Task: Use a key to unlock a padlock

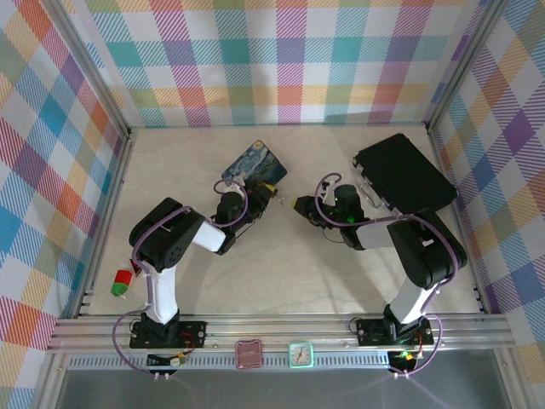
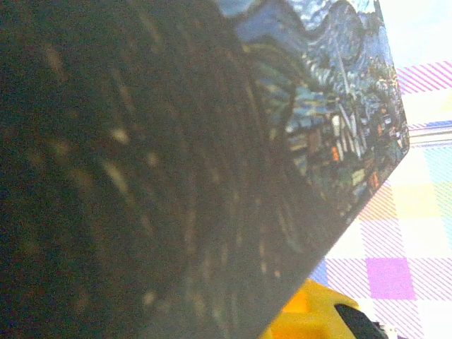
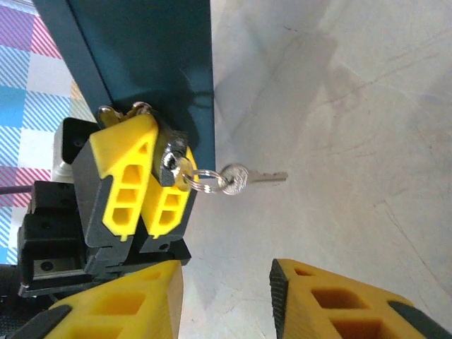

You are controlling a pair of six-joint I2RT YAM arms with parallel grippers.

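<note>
Left claw: the left gripper (image 3: 157, 138) pinches the padlock (image 3: 171, 150) between its yellow fingers, left of centre in the right wrist view, just beside the lower corner of the tin (image 3: 141, 49).
Right claw: the right gripper (image 3: 226, 272) stands spread at the bottom edge, with nothing between its pads.
Key: the key (image 3: 248, 176) dangles on a ring (image 3: 205, 181) from a brass-coloured tab (image 3: 182, 171) at the padlock's end, its blade free over the table (image 3: 339, 106). Cannot tell whether the tab is a seated key head.
Risk 1: the pads close on the ring instead of the tab, and a pull drags the padlock askew in the pinch.
Risk 2: the loose key swings and fouls the approach.
Risk 3: the pinch crowds the padlock body, so the shackle may lack room to spring.
Risk 4: a twisting load tips the tin.
</note>
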